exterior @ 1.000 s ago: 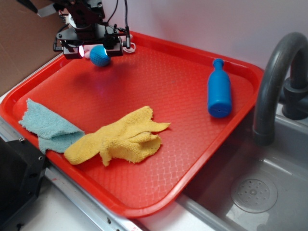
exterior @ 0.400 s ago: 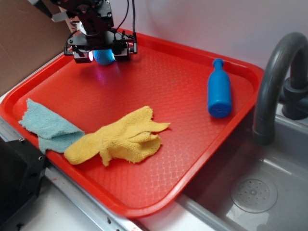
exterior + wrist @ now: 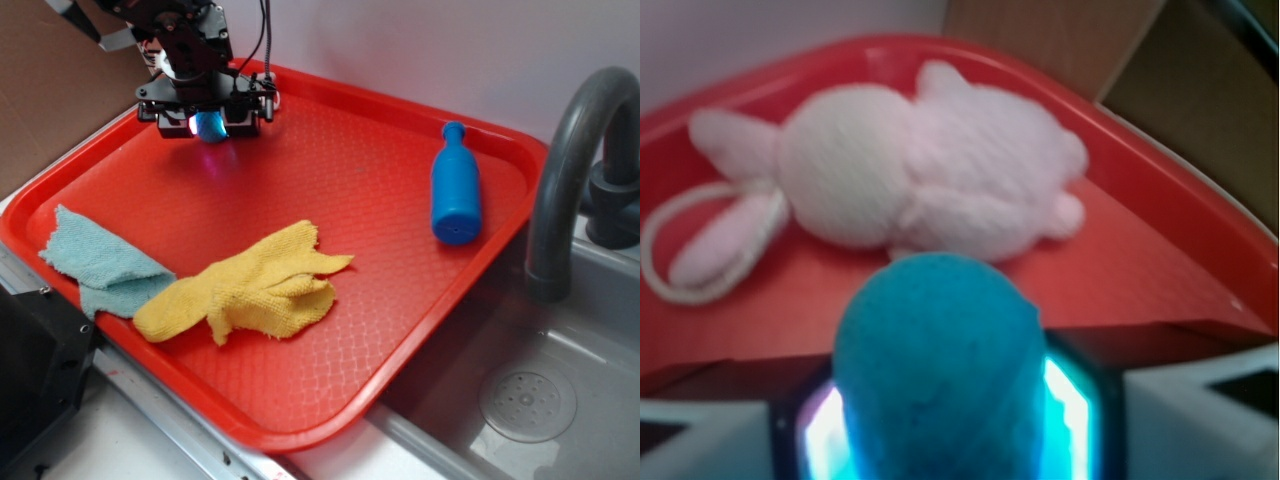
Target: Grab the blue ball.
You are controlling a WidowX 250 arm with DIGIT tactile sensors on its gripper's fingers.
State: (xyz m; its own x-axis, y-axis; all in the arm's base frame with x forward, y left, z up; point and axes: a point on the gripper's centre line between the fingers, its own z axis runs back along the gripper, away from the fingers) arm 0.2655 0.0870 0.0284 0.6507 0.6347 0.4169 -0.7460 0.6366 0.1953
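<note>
Fingers (image 3: 209, 122) of the arm sit clamped on the blue ball (image 3: 210, 126) at the far left corner of the red tray (image 3: 330, 190), close on either side of it in the wrist view. Just past the ball lies a pink plush toy (image 3: 910, 170). Nearer me, a yellow cloth (image 3: 250, 290) overlaps a teal cloth (image 3: 100, 262); a blue bottle toy (image 3: 455, 190) lies well apart, towards the tap (image 3: 570, 170).

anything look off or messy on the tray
Nothing spilled or broken. The yellow cloth is crumpled, overlapping the teal cloth; the blue bottle toy lies on its side. A pink plush animal lies in the tray's far corner behind the ball, which sits between the hand's fingers.
</note>
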